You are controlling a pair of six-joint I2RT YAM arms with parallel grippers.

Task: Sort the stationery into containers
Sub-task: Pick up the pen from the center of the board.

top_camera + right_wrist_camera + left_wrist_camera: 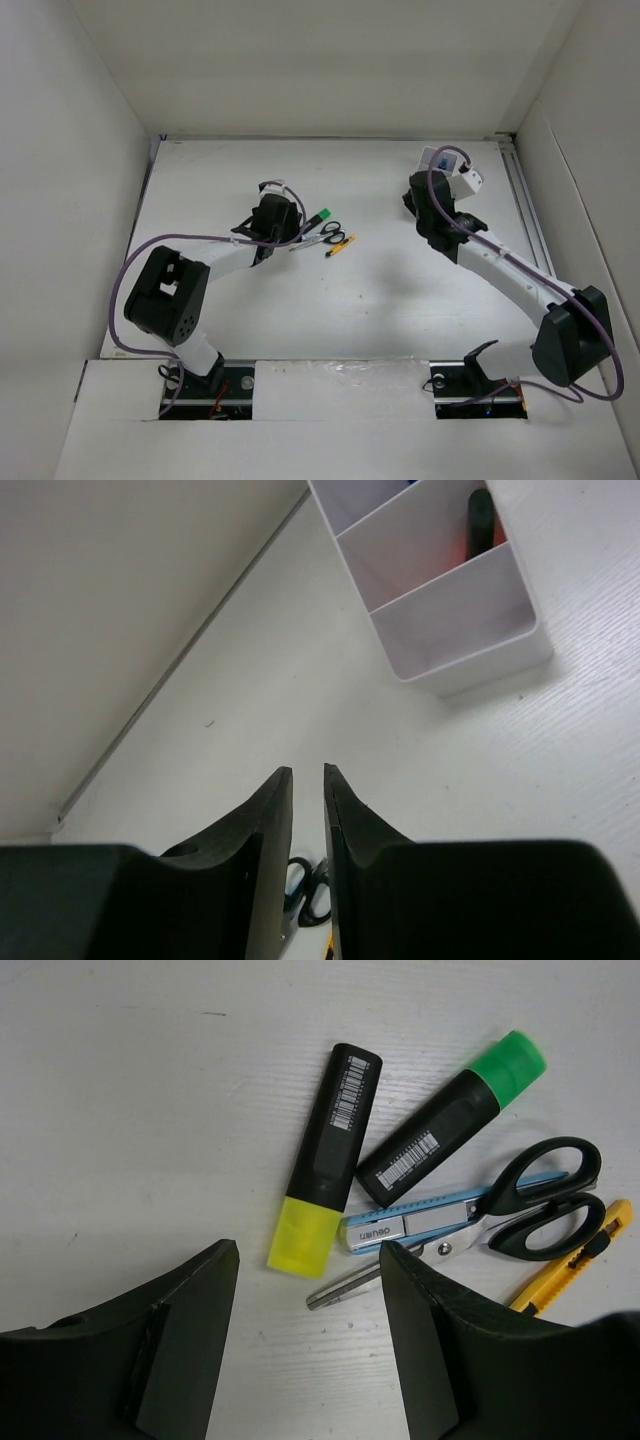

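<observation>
In the left wrist view a yellow highlighter (320, 1160), a green highlighter (450, 1115), black-handled scissors (545, 1200), a clear-blue cutter (420, 1222) and a yellow-black cutter (575, 1265) lie close together on the table. My left gripper (308, 1260) is open and empty just short of the yellow highlighter's cap. My right gripper (307, 772) is shut and empty, near a white divided container (470, 600). An orange highlighter (478, 525) stands in its middle compartment. From above, the left gripper (285, 215) is beside the pile (333, 233) and the right gripper (413, 196) is by the container (440, 158).
White walls enclose the table on the left, back and right. The container stands at the back right near the wall. Purple cables loop over both arms.
</observation>
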